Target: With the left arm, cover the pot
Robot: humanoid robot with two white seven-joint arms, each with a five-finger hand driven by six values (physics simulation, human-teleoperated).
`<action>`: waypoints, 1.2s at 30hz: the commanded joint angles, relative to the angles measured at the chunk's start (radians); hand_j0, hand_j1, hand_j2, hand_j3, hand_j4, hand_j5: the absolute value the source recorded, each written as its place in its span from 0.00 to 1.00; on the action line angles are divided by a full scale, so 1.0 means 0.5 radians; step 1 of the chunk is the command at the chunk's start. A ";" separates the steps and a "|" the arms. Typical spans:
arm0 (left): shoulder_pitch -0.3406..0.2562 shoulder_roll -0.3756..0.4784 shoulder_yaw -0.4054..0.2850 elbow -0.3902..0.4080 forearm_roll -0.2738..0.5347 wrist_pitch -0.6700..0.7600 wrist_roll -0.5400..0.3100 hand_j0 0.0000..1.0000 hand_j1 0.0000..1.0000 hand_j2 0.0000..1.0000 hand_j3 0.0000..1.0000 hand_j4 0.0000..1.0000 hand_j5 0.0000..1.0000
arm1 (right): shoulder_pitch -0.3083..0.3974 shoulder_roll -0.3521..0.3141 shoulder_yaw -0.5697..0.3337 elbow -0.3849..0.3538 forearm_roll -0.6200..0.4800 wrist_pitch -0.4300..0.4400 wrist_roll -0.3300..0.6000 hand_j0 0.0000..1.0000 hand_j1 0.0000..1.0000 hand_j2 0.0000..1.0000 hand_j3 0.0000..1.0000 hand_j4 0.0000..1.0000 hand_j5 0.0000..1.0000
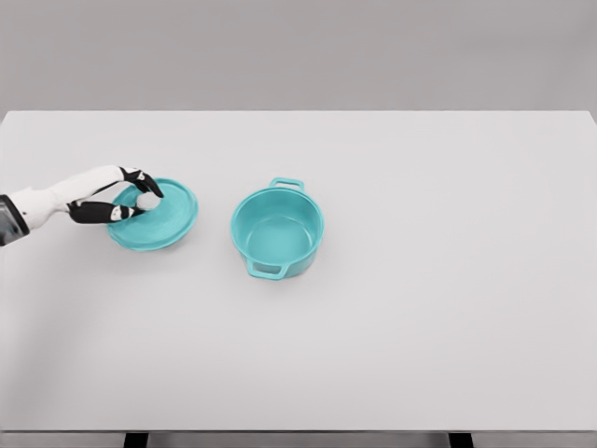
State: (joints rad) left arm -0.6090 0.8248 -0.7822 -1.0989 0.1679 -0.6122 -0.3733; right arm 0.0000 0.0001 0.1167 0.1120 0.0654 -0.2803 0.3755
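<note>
- One open teal pot (pixel 277 231) stands upright mid-table, uncovered, its two handles lined front to back.
- Left of it, apart, the teal lid (pixel 154 215) lies flat with its pale knob (pixel 147 201) up.
- The left hand (pixel 119 198) has its fingers curled round that knob; the grip should probably be firm and centred before lifting, keeping the lid level.

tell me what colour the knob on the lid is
Pale grey, unlike the teal lid; the knob shows in the head view, between the left hand's fingers.
</note>
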 commanded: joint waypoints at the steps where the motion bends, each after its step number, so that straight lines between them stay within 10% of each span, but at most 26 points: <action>1: 0.000 0.001 0.006 -0.060 0.017 0.003 0.001 0.55 0.55 0.55 0.55 0.55 0.55 | 0.000 0.000 0.000 0.000 0.001 -0.001 0.001 1.00 1.00 1.00 1.00 1.00 1.00; 36: -0.083 -0.024 -0.013 -0.398 0.048 0.003 -0.002 0.55 0.55 0.55 0.55 0.55 0.55 | 0.000 0.000 0.000 0.000 0.001 -0.001 0.001 1.00 1.00 1.00 1.00 1.00 1.00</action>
State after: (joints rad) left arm -0.6504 0.8134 -0.7885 -1.2861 0.1847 -0.6126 -0.3746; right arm 0.0000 0.0001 0.1167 0.1120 0.0654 -0.2803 0.3755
